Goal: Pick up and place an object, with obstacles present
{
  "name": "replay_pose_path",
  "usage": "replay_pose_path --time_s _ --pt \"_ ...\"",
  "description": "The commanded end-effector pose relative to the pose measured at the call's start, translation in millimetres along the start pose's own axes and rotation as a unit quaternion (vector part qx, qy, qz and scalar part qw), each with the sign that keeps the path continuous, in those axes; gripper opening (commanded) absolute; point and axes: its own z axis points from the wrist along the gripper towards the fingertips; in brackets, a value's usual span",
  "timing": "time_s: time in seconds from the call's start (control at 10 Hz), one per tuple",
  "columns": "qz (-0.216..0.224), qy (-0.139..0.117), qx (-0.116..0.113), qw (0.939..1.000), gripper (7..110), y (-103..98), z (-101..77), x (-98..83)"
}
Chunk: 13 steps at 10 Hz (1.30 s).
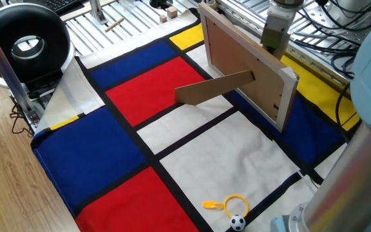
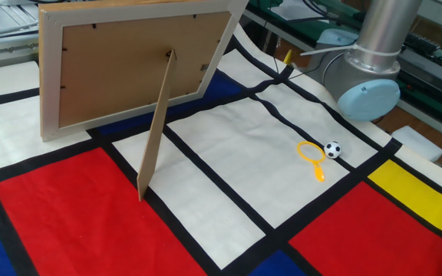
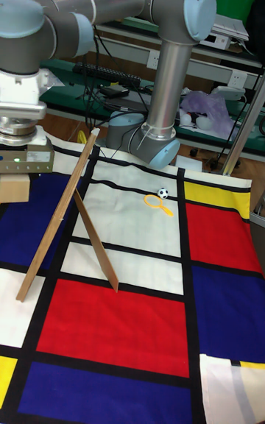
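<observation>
Wooden cube point(image 3: 13, 188): in the tall fixed view it sits directly under the gripper point(image 3: 20, 163), touching its underside, at the left edge of the picture. You cannot tell how far apart the fingers are, but they have hold of it; none show, and the cube's base is off the cloth point(image 1: 224, 154). Both other views hide the cube behind the picture frame point(image 1: 240, 61). Gripper and cube are on the frame's front side, the arm reaching over its top edge, likely because the frame blocks any low approach. The prop leg point(image 1: 214, 87) juts out on the back side. Judgement: lift before you cross, or the frame may tip. Yellow ring point(image 1: 234, 204) and toy football point(image 1: 237, 223) lie side by side, near the robot base
</observation>
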Motion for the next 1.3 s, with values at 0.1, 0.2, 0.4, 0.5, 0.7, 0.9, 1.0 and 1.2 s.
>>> replay_pose_path --time_s 0.1,0.2,0.4,0.5,0.7,0.9,1.0,1.2 --pt "-0.062 -0.012 0.022 0.9978 7 -3 -9.5 -10.3" --pt "-0.079 -0.031 0.012 0.9963 7 3 -9.8 -19.2" --pt "-0.126 -0.032 0.044 0.9905 7 -12 -10.7 -21.9" --pt "-0.155 -0.023 0.063 0.9857 7 -22 -11.5 -19.4" --pt "-0.212 0.003 0.098 0.9722 7 -41 -14.0 -12.2" --pt "-0.263 0.015 0.06 0.9629 7 -24 -11.1 -3.9" --pt "-0.268 0.016 0.057 0.9617 7 -22 -11.0 -3.3" --pt "-0.269 0.033 0.077 0.9594 7 -27 -18.8 -0.4"
